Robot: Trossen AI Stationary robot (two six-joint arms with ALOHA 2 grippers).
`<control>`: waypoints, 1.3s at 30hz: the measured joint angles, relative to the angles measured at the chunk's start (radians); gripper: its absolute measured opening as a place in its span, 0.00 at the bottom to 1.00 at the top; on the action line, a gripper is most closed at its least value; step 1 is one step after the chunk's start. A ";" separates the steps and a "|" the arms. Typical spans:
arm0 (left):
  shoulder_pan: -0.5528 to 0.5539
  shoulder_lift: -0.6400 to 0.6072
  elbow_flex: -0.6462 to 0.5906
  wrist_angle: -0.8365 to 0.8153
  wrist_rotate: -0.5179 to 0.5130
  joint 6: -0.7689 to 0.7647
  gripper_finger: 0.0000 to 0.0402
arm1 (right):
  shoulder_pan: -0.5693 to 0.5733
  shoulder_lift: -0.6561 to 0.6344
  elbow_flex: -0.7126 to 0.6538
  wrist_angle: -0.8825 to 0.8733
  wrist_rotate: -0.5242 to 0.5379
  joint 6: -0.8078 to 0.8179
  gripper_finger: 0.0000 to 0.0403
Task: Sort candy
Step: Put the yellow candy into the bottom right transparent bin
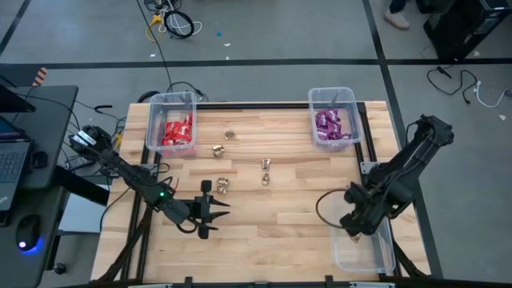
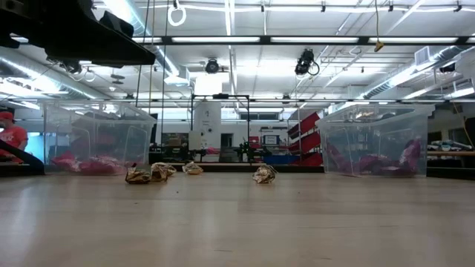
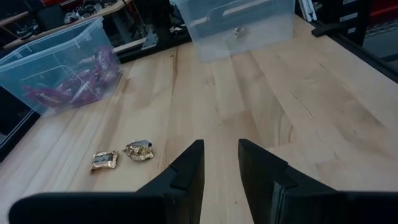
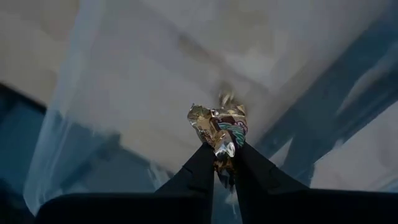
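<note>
Over the clear bin (image 1: 364, 254) at the surface's near right corner, we find the right gripper (image 4: 224, 163) clamped on a gold foil candy (image 4: 217, 127); the left gripper (image 1: 210, 210) waits open above the wooden surface (image 1: 288, 184); loose gold pieces (image 1: 222, 187) lie mid-surface; red packets (image 1: 178, 131) and purple packets (image 1: 330, 126) fill the far bins.

The dark left arm is reaching in from the table's left edge, its two-finger left gripper (image 1: 214, 210) hovering low over the near middle of the table with its fingers (image 3: 186, 171) standing apart and nothing between them. The dark right arm is folding back at the table's right near corner, its right gripper (image 4: 222, 157) pointing downward with both fingers pinching a crumpled gold foil-wrapped candy (image 4: 217, 127).
</note>
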 joint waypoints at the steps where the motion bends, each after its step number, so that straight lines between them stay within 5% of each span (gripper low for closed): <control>1: 0.000 0.000 0.000 0.000 0.000 -0.003 0.25 | 0.000 0.014 0.000 0.019 -0.025 -0.021 0.12; 17: 0.000 0.000 0.000 -0.002 -0.002 -0.004 0.25 | 0.000 0.183 0.000 0.090 -0.058 -0.095 0.13; 31: 0.000 0.000 0.000 -0.001 -0.034 0.061 0.25 | 0.005 0.248 0.001 0.111 -0.127 -0.157 0.27; 39: 0.001 0.000 0.000 0.008 -0.118 0.161 0.25 | 0.008 0.162 0.103 0.073 0.007 -0.058 0.27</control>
